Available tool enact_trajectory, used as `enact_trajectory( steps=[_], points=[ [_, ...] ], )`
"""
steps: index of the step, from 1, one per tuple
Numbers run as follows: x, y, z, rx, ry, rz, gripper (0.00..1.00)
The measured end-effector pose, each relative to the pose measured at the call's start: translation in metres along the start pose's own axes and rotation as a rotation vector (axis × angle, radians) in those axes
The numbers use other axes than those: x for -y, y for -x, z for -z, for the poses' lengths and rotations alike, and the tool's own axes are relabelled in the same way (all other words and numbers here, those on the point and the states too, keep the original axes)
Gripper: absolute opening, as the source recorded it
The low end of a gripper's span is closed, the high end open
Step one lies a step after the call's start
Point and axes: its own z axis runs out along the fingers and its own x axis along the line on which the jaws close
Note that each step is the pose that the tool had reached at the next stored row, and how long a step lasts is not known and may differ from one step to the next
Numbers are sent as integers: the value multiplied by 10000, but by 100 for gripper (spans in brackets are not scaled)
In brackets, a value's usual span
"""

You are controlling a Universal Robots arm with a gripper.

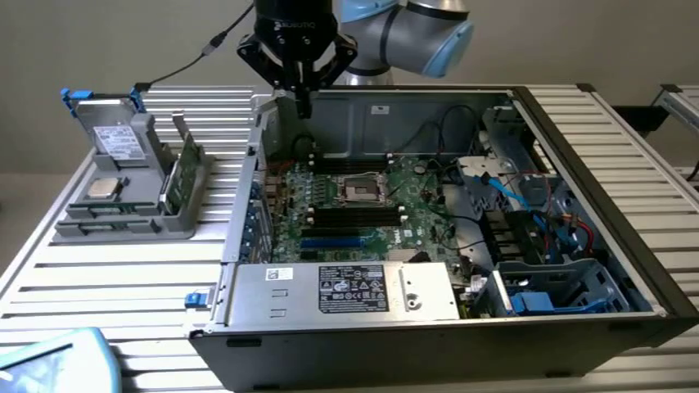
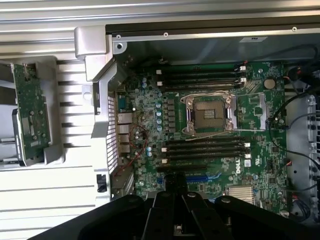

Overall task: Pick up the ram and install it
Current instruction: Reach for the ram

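The ram (image 1: 187, 166) is a thin green stick standing on edge in a grey holder (image 1: 120, 223) at the exterior view's left, outside the computer case; the wrist view shows the ram (image 2: 30, 114) in that holder too. My gripper (image 1: 304, 105) hangs above the case's back corner, over the motherboard (image 1: 327, 205) and off to the side of the ram. Its black fingers are shut together with nothing between them, and the gripper (image 2: 176, 179) appears over the board's lower edge in the wrist view. Black memory slots (image 2: 205, 150) lie on both sides of the processor socket (image 2: 209, 112).
The open case (image 1: 611, 270) lies on a slatted white table (image 1: 120, 278). A silver power supply (image 1: 344, 291) sits at its front, with cables and a blue drive cage (image 1: 552, 299) at the exterior view's right. The holder also carries a square silver chip (image 1: 104, 188) and a drive (image 1: 117, 141).
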Motion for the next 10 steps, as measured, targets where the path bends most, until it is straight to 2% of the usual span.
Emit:
enact_trajectory(
  steps=[5,10],
  points=[
    [10,-145,2,-15,0,-1,11],
    [24,-344,4,-43,-1,-2,11]
  ],
)
